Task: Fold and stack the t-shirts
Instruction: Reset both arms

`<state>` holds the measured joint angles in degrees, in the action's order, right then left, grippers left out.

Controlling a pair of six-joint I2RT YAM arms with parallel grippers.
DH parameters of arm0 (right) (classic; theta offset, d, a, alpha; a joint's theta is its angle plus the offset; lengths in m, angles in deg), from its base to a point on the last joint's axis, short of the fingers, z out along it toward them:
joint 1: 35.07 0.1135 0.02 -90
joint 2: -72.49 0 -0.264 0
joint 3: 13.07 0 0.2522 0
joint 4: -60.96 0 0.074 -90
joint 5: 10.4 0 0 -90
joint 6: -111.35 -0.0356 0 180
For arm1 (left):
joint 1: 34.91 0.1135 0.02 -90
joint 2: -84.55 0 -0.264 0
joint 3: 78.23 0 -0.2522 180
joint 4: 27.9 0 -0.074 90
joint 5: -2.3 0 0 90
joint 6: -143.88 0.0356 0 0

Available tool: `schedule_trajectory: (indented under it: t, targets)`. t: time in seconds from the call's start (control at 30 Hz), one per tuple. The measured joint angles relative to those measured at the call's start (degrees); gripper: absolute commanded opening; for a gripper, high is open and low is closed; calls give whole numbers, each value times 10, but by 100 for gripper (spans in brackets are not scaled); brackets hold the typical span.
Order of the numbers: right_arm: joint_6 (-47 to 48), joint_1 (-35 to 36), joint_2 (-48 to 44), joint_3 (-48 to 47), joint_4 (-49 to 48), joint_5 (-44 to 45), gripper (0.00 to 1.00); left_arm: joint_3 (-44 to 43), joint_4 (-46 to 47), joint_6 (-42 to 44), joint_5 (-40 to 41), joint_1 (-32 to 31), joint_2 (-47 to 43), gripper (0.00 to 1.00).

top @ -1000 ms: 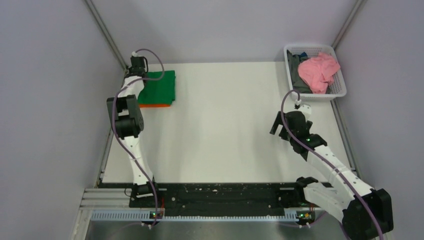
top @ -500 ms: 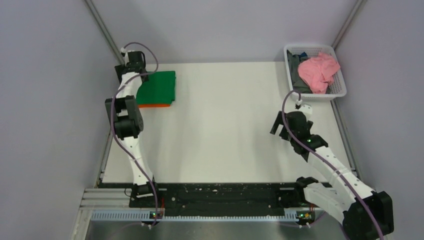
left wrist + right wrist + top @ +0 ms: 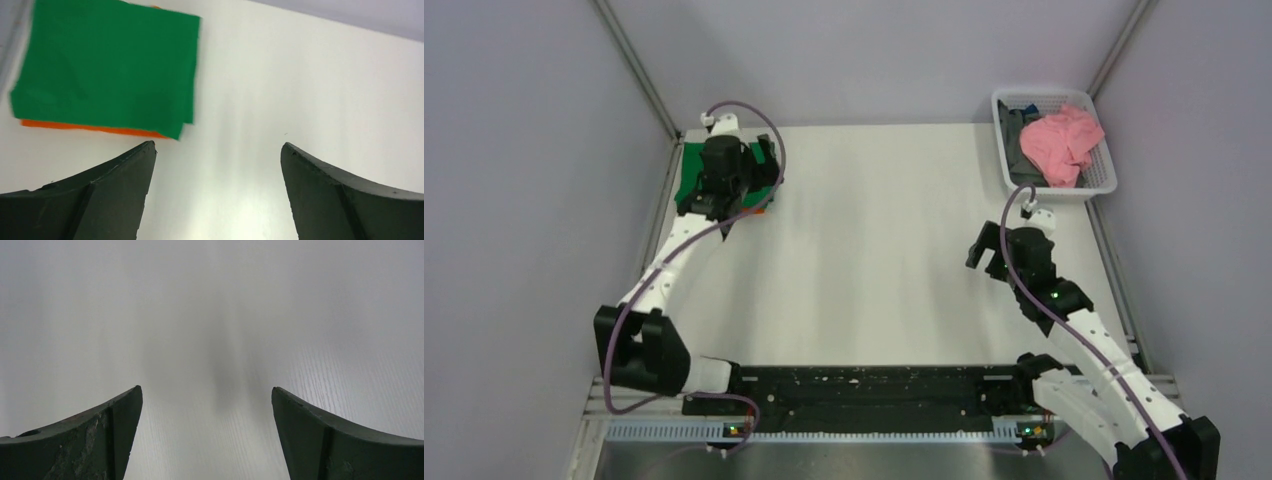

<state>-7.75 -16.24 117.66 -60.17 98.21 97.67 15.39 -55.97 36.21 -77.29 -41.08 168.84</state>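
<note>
The green shirt [image 3: 105, 70] lies folded on the orange shirt [image 3: 75, 125] at the far left corner of the table [image 3: 874, 250], so that pair looks done. Left gripper [image 3: 217, 145] and right gripper [image 3: 206, 388] gape empty over the table. Pink cloth [image 3: 1064, 140] at its far right corner may remain.

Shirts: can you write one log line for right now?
green shirt: folded, on orange shirt | left tool: open, empty | right tool: open, empty

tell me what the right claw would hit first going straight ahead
Most likely the bare white table: the open right claw tilts down toward it, and nothing else lies ahead in its wrist view. Depth is unclear.
</note>
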Motion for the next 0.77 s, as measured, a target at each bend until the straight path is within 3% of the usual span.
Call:
schedule_trajectory:
  t: [0.17, 0.5, 0.77]
  targets:
    - [2, 0, -11, 20, -12, -15, 99, 151, 31, -23, -40, -62, -132, 99]
    - [0, 0, -42, 42, -16, -16, 99, 384, 41, -119, -63, -107, -252, 99]
    - [-7, 0, -63, 62, -26, -16, 99, 424, 56, -148, -49, -121, -314, 99]
